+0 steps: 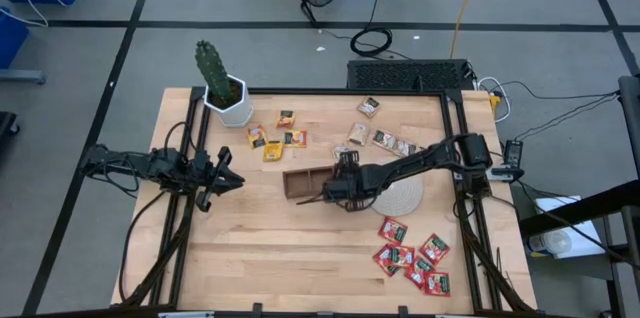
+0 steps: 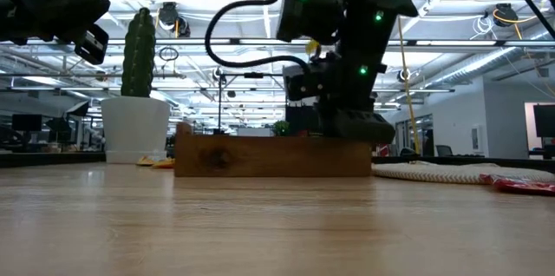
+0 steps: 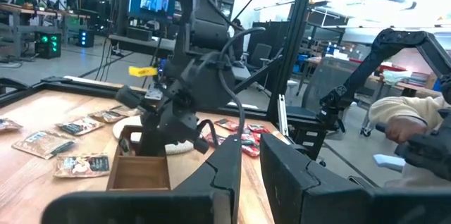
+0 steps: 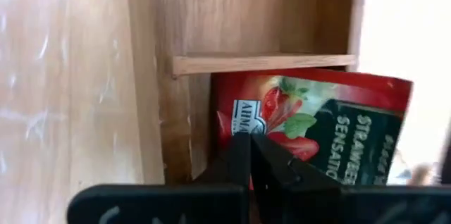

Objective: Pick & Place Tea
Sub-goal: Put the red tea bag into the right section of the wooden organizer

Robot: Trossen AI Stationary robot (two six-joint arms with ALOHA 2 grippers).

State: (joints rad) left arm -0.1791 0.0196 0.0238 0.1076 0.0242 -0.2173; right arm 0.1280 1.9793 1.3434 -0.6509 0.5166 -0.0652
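Observation:
My right gripper (image 1: 335,191) reaches in from the table's right, slanting down over the right end of the brown wooden tray (image 1: 303,182). It is shut on a red tea sachet (image 4: 310,122). The sachet sits tilted in the tray's end compartment, just short of a divider (image 4: 261,63). More red sachets (image 1: 412,256) lie flat near the front right. Yellow-orange ones (image 1: 272,144) and tan ones (image 1: 382,138) lie farther back. My left gripper (image 1: 226,180) waits level at the table's left edge, with a narrow gap between its fingers and nothing in it. My right gripper pinches the red sachet between its two fingers at one edge (image 4: 232,122), near a corner. The fingers slant down from the table's right side. The sachet stands tilted inside the tray's end compartment. Whether it touches the tray floor cannot be told.
A round whitish disc (image 1: 402,198) lies just right of the tray, under my right arm. A cactus in a white pot (image 1: 226,96) stands at the far left corner. Bare wood stretches along the front left of the table (image 1: 260,258).

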